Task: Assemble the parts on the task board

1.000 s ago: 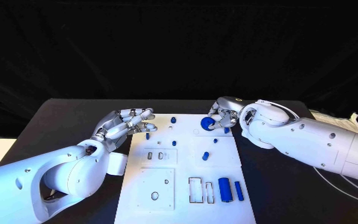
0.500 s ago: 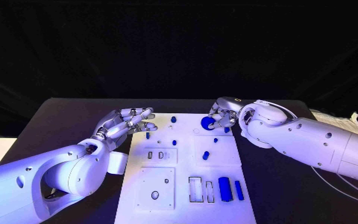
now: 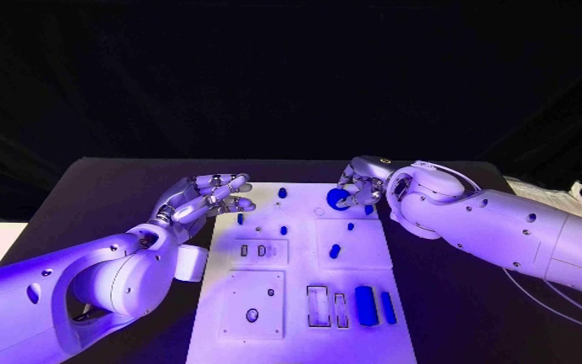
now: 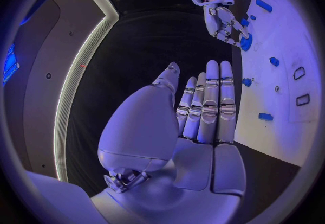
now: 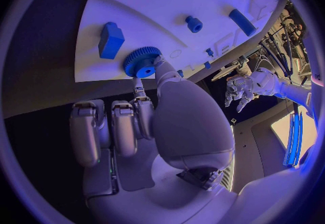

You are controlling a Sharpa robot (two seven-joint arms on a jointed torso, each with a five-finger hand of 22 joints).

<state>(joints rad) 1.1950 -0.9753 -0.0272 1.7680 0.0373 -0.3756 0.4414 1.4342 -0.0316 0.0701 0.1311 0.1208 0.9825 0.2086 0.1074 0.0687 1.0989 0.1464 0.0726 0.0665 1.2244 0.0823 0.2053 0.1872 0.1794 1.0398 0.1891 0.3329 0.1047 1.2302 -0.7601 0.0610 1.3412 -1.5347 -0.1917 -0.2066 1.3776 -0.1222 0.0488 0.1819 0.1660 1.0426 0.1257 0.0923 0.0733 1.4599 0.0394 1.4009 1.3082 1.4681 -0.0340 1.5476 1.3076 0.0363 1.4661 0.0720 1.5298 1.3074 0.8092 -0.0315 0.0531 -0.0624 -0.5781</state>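
Lying along the middle of the black table (image 3: 109,187), the white task board (image 3: 304,280) runs from its far part towards the near edge; behind the table hangs a black curtain (image 3: 291,61), creased and unlit; a white cable (image 3: 540,284) trails over the table's right side by the right arm; at the board's far right corner the right hand (image 3: 356,189) pinches a blue gear (image 3: 337,199) between thumb and fingertip, the gear at or just over the board's edge, whether it touches the surface I cannot tell; the right wrist view shows the gear's toothed rim (image 5: 141,62) against the thumb tip, the other fingers (image 5: 102,132) curled in beside it; beside the board's far left corner the left hand (image 3: 203,199) hovers with nothing in it, fingers stretched out side by side, fingertips near the board's edge; small blue pegs (image 3: 283,193) stand about the far half of the board; nearer, two raised white plates carry slots, one (image 3: 260,251) with two small upright slits, the other (image 3: 252,305) with an oval hole; by the near right, a thick blue bar (image 3: 365,305) and a thin blue bar (image 3: 388,307) lie side by side, next to an outlined rectangular recess (image 3: 318,307)
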